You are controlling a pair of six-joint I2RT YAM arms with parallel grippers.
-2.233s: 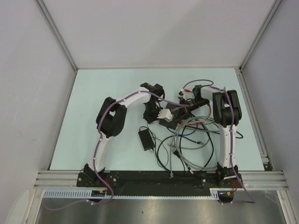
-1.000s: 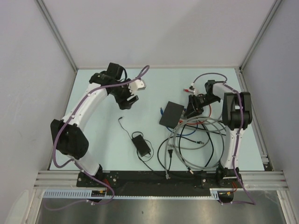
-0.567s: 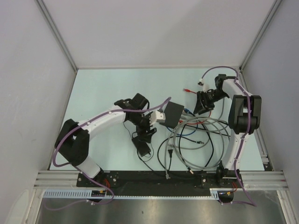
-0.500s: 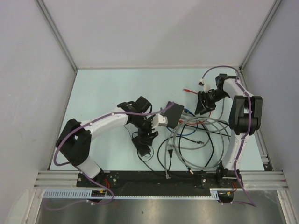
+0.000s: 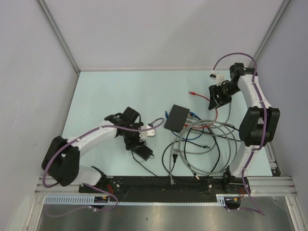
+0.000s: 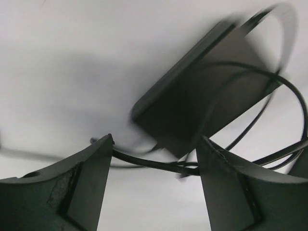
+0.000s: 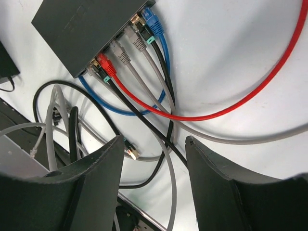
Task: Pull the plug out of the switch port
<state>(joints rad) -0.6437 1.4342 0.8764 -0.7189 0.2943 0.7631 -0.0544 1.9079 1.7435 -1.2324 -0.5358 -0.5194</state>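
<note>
Below and off to the left of the right gripper (image 7: 154,144) sits the switch (image 7: 82,29), flat on the table (image 7: 240,53), and every port we can see is occupied. The blue plug (image 7: 150,20), two grey plugs (image 7: 122,54) and the red plug (image 7: 107,65) are all seated in a row along its edge. But the adapter's plug has been pulled already, by the look of it.

That right gripper hangs well apart from the row, its jaws spread with nothing between them, only loops of cable on the table far beneath.

Over on the other side, the left gripper (image 6: 155,144) is low, jaws apart too. Just beyond its tips is a blurred power adapter (image 6: 207,91), not the switch, and its thin black cord (image 6: 144,161) runs across the gap, unpinched.

My read is that the whole job is done: the plug is out of the switch and both grippers have moved away.
</note>
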